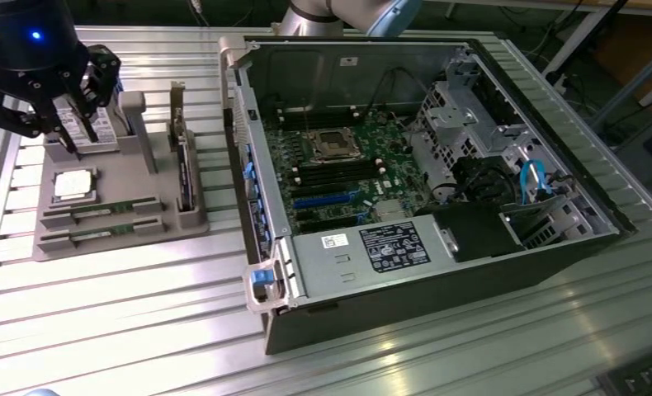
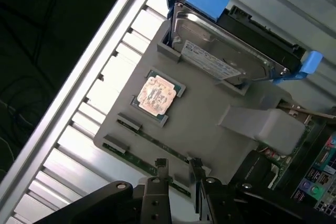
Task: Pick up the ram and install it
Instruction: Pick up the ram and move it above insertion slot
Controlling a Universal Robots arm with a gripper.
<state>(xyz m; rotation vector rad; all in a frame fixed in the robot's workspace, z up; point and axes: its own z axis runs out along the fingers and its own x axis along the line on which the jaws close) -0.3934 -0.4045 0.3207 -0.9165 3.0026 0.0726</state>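
Ribbed aluminium table (image 1: pixel 106 297), grey fixture tray (image 1: pixel 128 186) beside the open PC case (image 1: pixel 414 272).

Exterior view: gripper (image 1: pixel 68 128) hung over the hard drive (image 1: pixel 97 132). The ram (image 1: pixel 101 211) lay near, at its 5 o'clock, long axis roughly 9-to-3.

Wrist view: fingers (image 2: pixel 160 171) were spread, pinching nothing. The ram (image 2: pixel 139 162) stood on edge in the tray just off the fingertips, oblique to their gap.

matt plastic tray (image 1: pixel 141 186), shiny metal table (image 1: pixel 117 307)

Bright overhead glare streaks the ribbed metal table (image 1: pixel 117 305); the computer case (image 1: pixel 337 74) interior is dim.
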